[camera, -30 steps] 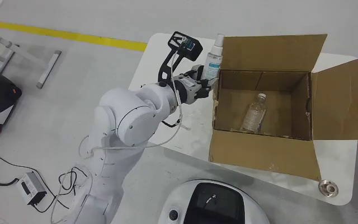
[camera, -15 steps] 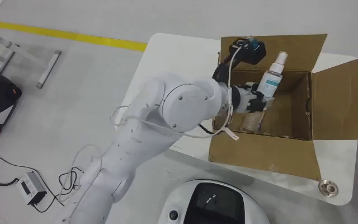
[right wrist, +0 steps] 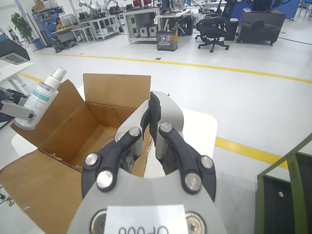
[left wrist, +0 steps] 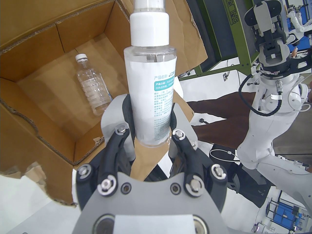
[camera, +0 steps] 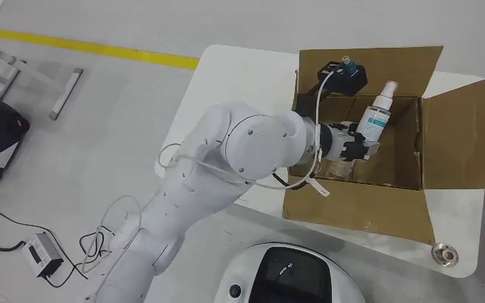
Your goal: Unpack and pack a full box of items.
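An open cardboard box [camera: 356, 208] stands on the white table [camera: 227, 83]. Over its inside, about midway between the far and near walls, my left gripper [camera: 362, 148] is shut on the lower body of a clear spray bottle [camera: 377, 114] with a white pump and a teal-printed label. In the left wrist view the spray bottle [left wrist: 151, 86] sits between the fingers [left wrist: 126, 113], above the box [left wrist: 36, 37]. A clear plastic bottle [left wrist: 91, 86] lies on the box floor. My right gripper [right wrist: 152, 113] is shut on nothing, held off the box's [right wrist: 73, 127] right side.
The box's wide right flap [camera: 455, 136] lies spread open and its back flap [camera: 371, 70] stands up. A small round metal part [camera: 445, 255] rests near the table's front right corner. A green metal frame [right wrist: 285, 186] stands beyond the right arm.
My left arm has carried the spray bottle rightward, from beside the box's outer left wall to over the box's inside. The bottle on the box floor has stayed put.
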